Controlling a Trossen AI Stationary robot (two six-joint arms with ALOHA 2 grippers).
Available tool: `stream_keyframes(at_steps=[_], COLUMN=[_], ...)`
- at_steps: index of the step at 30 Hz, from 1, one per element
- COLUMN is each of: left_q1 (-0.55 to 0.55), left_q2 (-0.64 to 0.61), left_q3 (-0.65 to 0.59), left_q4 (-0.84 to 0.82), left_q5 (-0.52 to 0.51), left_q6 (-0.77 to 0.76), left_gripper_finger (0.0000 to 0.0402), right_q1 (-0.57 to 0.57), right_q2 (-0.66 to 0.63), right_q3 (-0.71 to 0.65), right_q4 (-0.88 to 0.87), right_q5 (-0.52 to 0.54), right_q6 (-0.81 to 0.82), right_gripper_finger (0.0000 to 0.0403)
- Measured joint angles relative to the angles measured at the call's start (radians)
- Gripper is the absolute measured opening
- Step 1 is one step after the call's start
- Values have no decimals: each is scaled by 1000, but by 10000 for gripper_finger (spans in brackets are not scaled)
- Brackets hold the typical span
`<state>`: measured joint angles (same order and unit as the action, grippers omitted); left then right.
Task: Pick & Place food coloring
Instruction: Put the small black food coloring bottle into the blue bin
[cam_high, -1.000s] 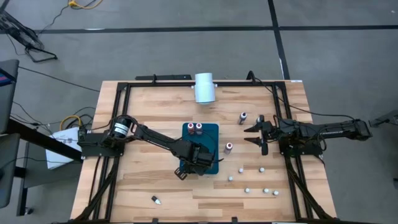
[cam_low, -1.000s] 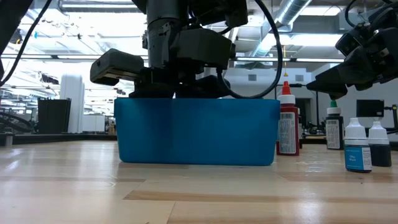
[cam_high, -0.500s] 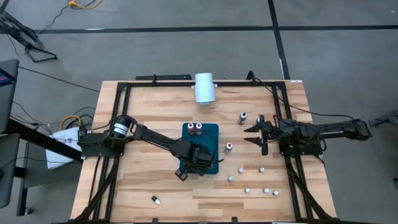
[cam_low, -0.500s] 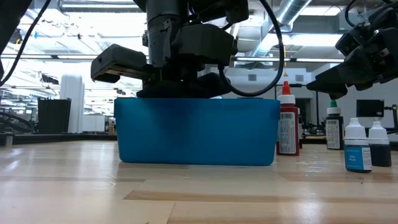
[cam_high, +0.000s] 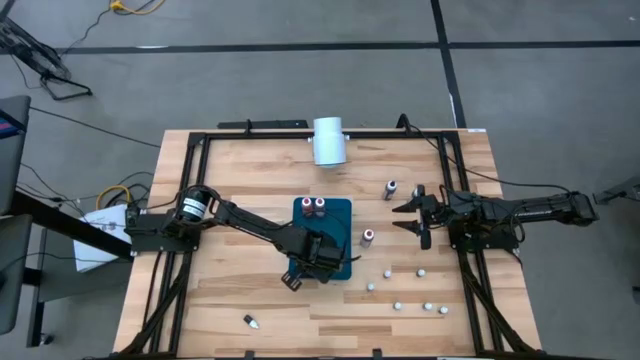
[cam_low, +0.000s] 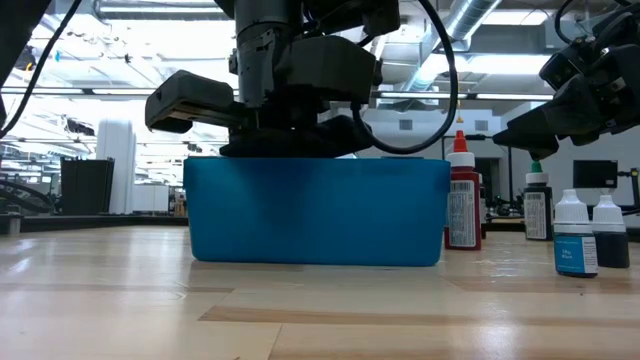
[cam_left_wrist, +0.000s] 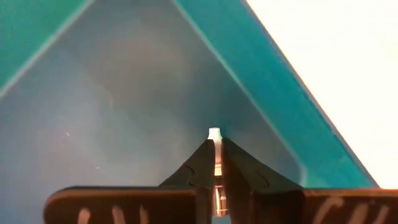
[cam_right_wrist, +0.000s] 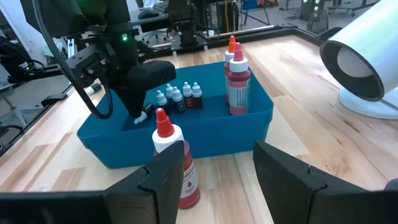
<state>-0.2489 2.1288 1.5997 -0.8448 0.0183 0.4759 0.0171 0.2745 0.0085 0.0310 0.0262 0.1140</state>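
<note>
We start with the pale wooden tabletop (cam_high: 250, 290), where a blue rectangular plastic bin (cam_high: 338, 208) sits near the middle and a large white cylinder (cam_high: 329, 140) lies toward the far edge. Our left arm reaches across from its side, and its hand (cam_high: 322, 255) hangs down inside the bin's near end. Our right arm waits at the right edge, its hand (cam_high: 410, 218) spread with nothing between the fingers.

The left wrist view settles what the left hand is doing: its fingers are pressed together, empty, above a tiny whitish food-coloring bottle (cam_left_wrist: 215, 160), whose pale tip pokes out just past the fingertips. The bottle's long axis runs in line with the fingers, pointing across the bin's blue floor (cam_left_wrist: 124, 106) near a corner. So the bottle lies straight ahead of the hand and already in the bin; we judge the coming move to be opening the fingers and closing them again.

Other food coloring is scattered about. Two taller reddish bottles (cam_high: 315, 206) stand at the bin's far end, a reddish bottle (cam_high: 368, 237) stands just beside the bin on the right, and several small whitish ones (cam_high: 398, 305) lie on the tabletop nearer the right arm.

The right wrist view shows what the overhead cannot: a row of small dark-bodied bottles (cam_right_wrist: 179, 98) already standing inside the bin. The low view hides the bin's contents behind its wall.
</note>
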Motion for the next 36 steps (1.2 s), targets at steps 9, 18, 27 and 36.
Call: stream_keyframes(at_steps=[9, 18, 27, 36], left_q1=[0, 0, 0, 0], left_q2=[4, 4, 3, 3], left_q3=[-3, -3, -19, -21], left_q4=[-7, 5, 7, 13], left_q5=[1, 1, 0, -3], left_q6=[0, 1, 0, 1], left_gripper_finger=[80, 136, 137, 137], right_q1=[0, 0, 0, 0], right_q2=[0, 0, 0, 0], right_q3=[0, 0, 0, 0], right_q4=[0, 0, 0, 0], right_q5=[0, 0, 0, 0], right_q6=[0, 0, 0, 0], right_gripper_finger=[184, 184, 184, 184])
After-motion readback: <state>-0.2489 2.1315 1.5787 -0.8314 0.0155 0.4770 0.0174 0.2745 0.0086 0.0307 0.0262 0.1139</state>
